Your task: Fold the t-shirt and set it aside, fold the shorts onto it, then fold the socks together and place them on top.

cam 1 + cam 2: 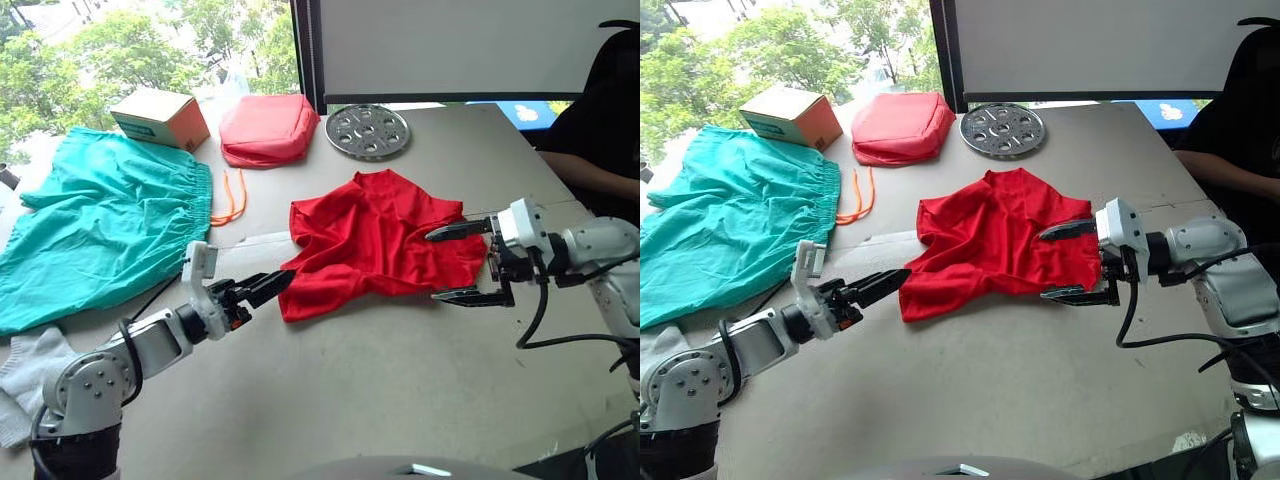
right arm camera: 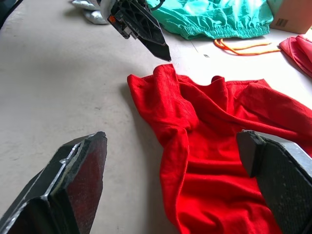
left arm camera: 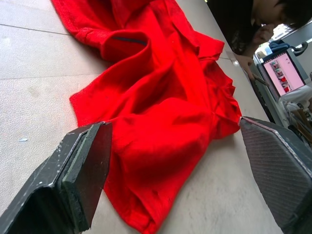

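Red t-shirt (image 1: 385, 240) crumpled mid-frame on the table (image 1: 380, 400), flanked by both grippers

Left gripper (image 1: 262, 287) at lower left of centre, tips just beside the shirt's lower left corner; fingers look spread in the wrist view, gripping nothing. Right gripper (image 1: 456, 263) at right of centre, fingers wide apart over the shirt's right edge, holding nothing. Teal shorts (image 1: 95, 235) spread flat at the left of the frame, orange drawstring (image 1: 230, 200) trailing toward centre. Grey socks (image 1: 25, 375) at the lower left edge. Along the top: cardboard box (image 1: 160, 118), salmon pouch (image 1: 268, 128), round metal tray (image 1: 368, 131). Person's arm (image 1: 600, 170) at the upper right
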